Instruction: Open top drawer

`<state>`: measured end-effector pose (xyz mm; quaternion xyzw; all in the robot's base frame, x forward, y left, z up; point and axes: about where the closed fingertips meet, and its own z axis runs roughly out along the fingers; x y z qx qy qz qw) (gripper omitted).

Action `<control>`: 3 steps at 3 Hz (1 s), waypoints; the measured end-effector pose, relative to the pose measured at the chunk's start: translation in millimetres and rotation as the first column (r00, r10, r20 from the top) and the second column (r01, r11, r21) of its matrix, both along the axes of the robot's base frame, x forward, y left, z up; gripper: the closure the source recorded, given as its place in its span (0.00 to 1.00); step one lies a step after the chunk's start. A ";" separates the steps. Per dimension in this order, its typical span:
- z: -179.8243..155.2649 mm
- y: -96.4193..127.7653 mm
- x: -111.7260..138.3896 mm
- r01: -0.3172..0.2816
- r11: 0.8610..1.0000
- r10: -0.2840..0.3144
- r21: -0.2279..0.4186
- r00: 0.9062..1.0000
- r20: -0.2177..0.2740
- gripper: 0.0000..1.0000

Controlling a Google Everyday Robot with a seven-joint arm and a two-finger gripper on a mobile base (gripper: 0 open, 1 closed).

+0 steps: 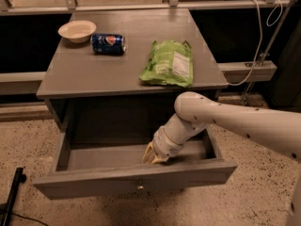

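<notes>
Reaching in from 3 o'clock, the white arm (235,121) bends down so that the gripper (154,155) sits inside the top drawer (136,180), low against the inner side of its front panel, right of centre (whether it is spread or closed, or has hold of anything, cannot be told). That drawer stands wide open at 6 o'clock under the grey table (94,74), its small knob (140,188) facing forward. On the tabletop, a bowl (77,31) lies at 10 o'clock, a blue soda can (108,44) just beside it, a green chip bag (168,63) toward 2 o'clock.
</notes>
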<state>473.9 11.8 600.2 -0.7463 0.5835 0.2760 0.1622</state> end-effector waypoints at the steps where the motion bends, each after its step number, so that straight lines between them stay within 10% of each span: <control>1: 0.1 0.1 0.9 0.000 1.000 0.000 0.000 1.000 0.000 1.00; 3: 42.9 -12.7 -30.6 -0.129 0.991 0.127 0.047 0.991 0.049 1.00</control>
